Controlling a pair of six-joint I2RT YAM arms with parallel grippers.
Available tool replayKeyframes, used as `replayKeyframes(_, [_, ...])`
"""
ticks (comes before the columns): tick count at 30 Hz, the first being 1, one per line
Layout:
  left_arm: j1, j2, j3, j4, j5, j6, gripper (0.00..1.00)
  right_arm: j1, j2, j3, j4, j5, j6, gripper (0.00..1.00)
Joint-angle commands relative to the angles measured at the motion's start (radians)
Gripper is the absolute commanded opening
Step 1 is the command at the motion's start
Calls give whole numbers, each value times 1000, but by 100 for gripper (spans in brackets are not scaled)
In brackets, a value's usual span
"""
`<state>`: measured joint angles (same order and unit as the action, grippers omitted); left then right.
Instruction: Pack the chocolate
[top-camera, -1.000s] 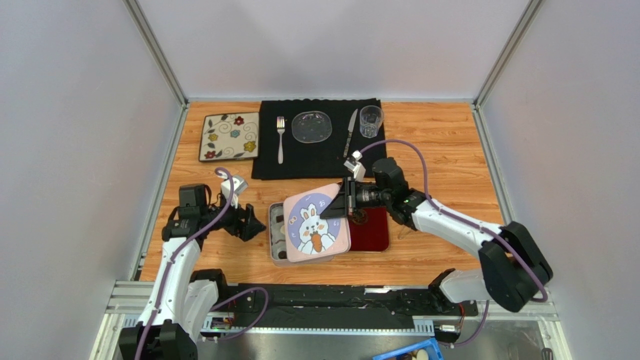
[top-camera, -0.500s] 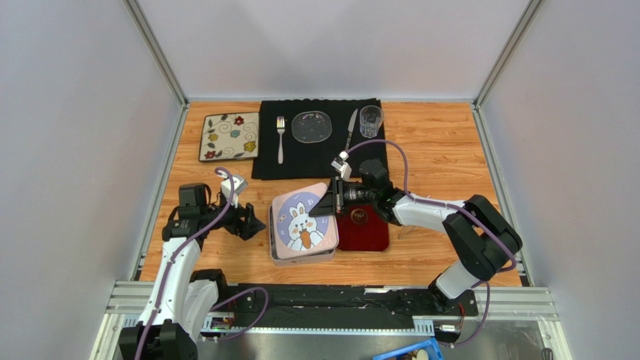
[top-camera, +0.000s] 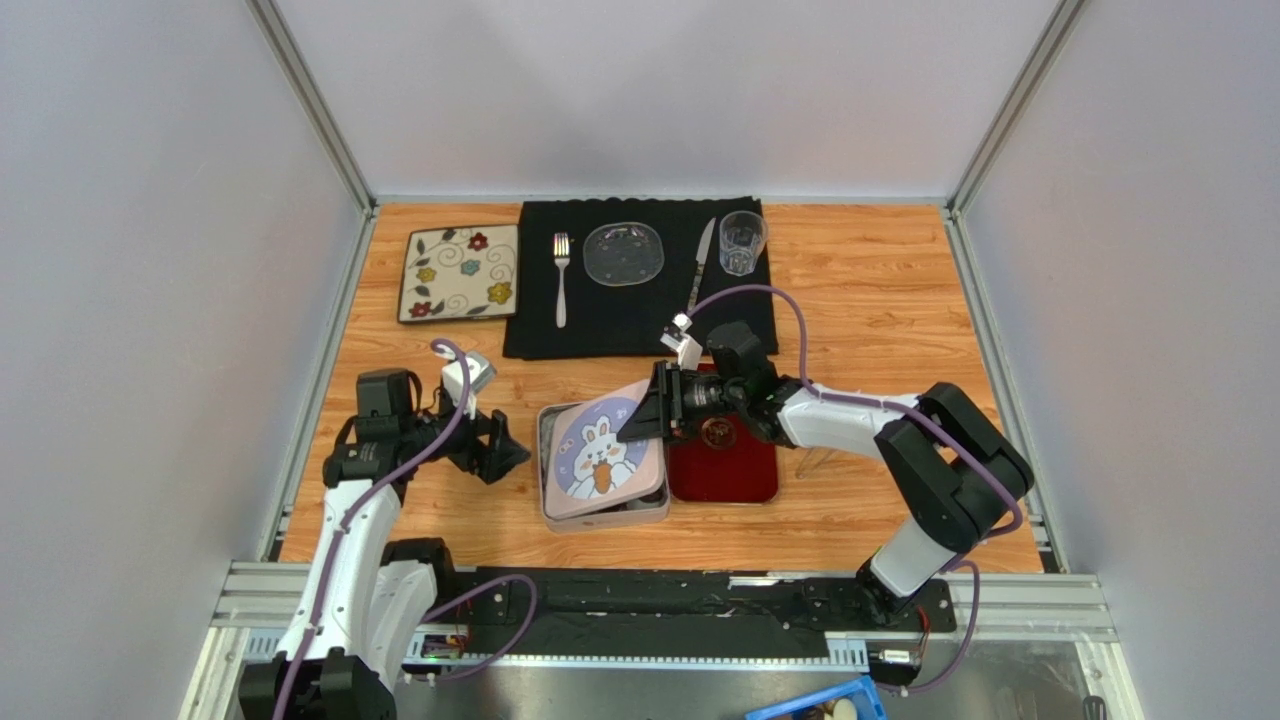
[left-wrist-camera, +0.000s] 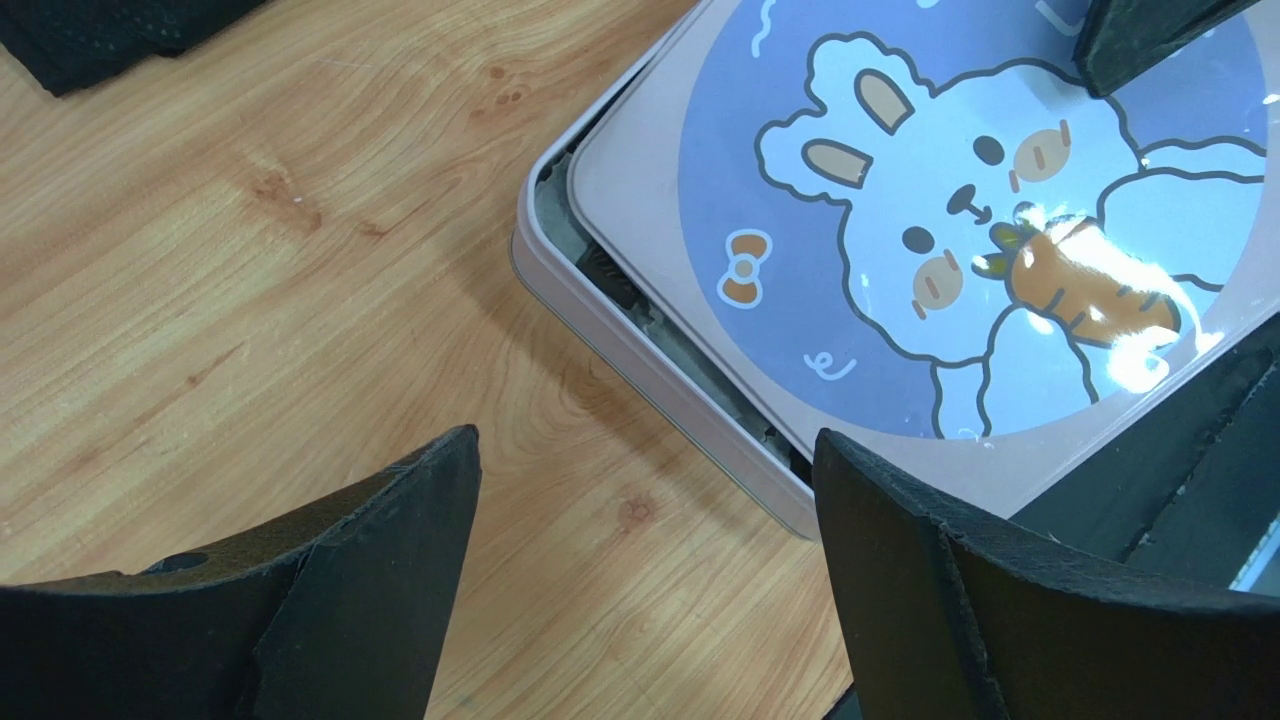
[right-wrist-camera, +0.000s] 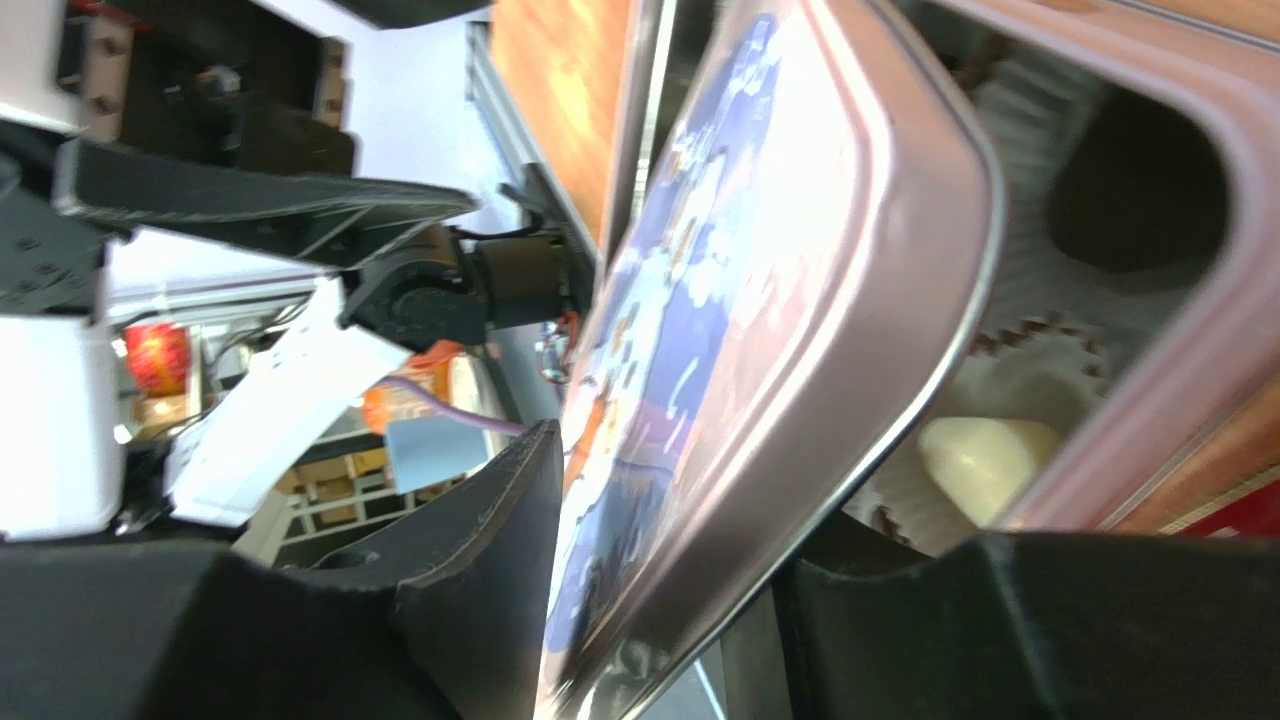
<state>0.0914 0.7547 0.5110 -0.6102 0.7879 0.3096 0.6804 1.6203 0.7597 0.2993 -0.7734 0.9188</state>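
The left gripper (top-camera: 493, 446) hovers low over the desk (top-camera: 887, 300) just left of the tin (top-camera: 604, 519), its jaws spread and holding nothing. From there it could steady the tin's left wall if the tin starts to slide. The rabbit-printed lid (top-camera: 601, 455) lies tilted over the tin, with its left edge down near the rim and its right edge raised. The right gripper (top-camera: 663, 408) has its jaws opening around that raised edge. The chocolate is inside the tin, under the lid. The right wrist view shows a cream-white piece (right-wrist-camera: 984, 458) in a crinkled paper cup (right-wrist-camera: 1037, 353) through the open gap, with a dark piece (right-wrist-camera: 1120, 195) further in. The step in hand looks like closing the tin. To do it well, line the lid's corners up with the rim first. Then lower the right edge slowly and evenly, so the skirt slips outside the wall without catching a cup. Draw the jaws away only once the lid sits flat.
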Motion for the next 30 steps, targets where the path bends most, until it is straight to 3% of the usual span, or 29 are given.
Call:
replayKeyframes(1, [2, -29, 3, -6, 30, 37, 89, 5, -7, 56, -132, 51, -116, 44])
replayKeyframes(7, [2, -23, 0, -16, 22, 62, 89, 5, -28, 82, -264, 80, -228, 44])
replayKeyframes(19, [1, -15, 11, -16, 11, 63, 88, 5, -95, 201, -816, 250, -587, 54])
replayKeyframes(30, [1, -17, 34, -20, 22, 39, 87, 4, -14, 205, -710, 292, -469, 57])
